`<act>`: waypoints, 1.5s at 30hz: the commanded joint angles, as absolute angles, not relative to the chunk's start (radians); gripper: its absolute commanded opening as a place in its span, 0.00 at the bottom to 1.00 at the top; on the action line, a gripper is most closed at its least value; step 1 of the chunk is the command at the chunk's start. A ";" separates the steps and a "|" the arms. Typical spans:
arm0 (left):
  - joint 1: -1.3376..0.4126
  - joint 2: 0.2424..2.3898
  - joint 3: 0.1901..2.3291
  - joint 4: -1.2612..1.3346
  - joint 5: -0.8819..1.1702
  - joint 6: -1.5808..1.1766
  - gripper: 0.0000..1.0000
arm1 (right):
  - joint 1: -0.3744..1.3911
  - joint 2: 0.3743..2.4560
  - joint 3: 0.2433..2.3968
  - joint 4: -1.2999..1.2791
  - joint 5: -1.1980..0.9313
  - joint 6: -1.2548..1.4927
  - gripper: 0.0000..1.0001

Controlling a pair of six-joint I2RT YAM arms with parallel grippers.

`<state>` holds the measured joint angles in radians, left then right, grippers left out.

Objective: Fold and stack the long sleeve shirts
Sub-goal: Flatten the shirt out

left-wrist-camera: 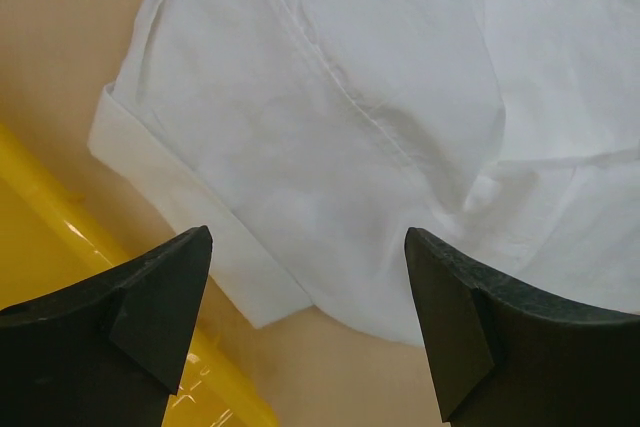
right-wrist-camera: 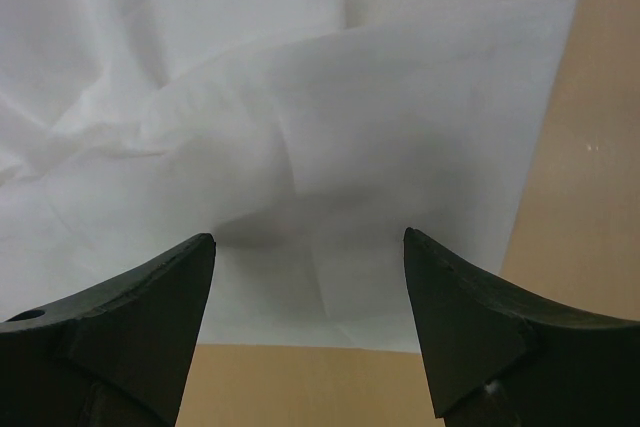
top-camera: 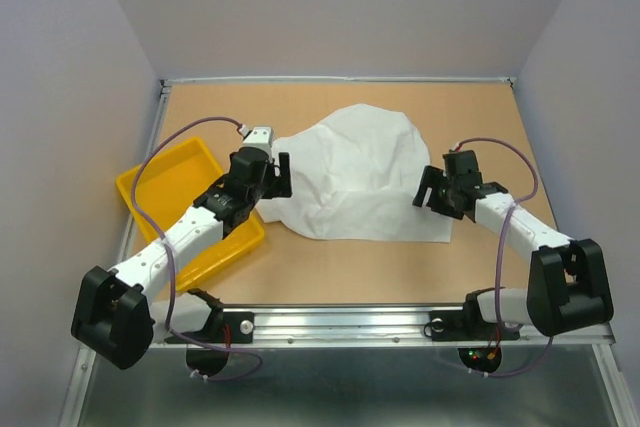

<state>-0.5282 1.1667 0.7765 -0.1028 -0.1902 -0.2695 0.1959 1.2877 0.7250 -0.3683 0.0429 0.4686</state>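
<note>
Table (top-camera: 340, 267): tan board, carrying the shirt, with the tray at its left side.
Shirt (top-camera: 355, 172): white, lying in a loose, rumpled heap at the middle of the table, between the two arms; its near edge runs straight, and a folded band shows at its left end.
Tray (top-camera: 165, 152): yellow plastic, just left of the shirt, partly under the left arm.
Left end effector (left-wrist-camera: 308, 242): fingers wide apart, holding nothing, above the shirt's left edge.
Right end effector (right-wrist-camera: 310, 242): fingers wide apart, holding nothing, above the shirt's near right corner.
</note>
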 commanded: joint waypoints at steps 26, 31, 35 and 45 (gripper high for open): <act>-0.523 1.020 0.736 0.005 -0.316 -0.253 0.90 | 0.630 1.089 0.679 -0.745 -0.003 0.776 0.01; -0.523 1.040 0.742 0.005 -0.298 -0.256 0.90 | 0.655 1.058 0.741 -0.839 -0.190 0.706 0.37; -0.523 1.063 0.744 0.003 -0.258 -0.259 0.90 | 0.653 1.051 0.827 -0.842 -0.100 0.695 0.82; -0.523 1.143 0.746 0.002 -0.196 -0.282 0.90 | 0.184 1.127 0.833 -0.611 -0.027 0.617 0.74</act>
<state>-0.5278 1.1156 0.7502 -0.0257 -0.2310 -0.2707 0.3016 1.1290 0.8616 -0.7326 -0.0044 0.6464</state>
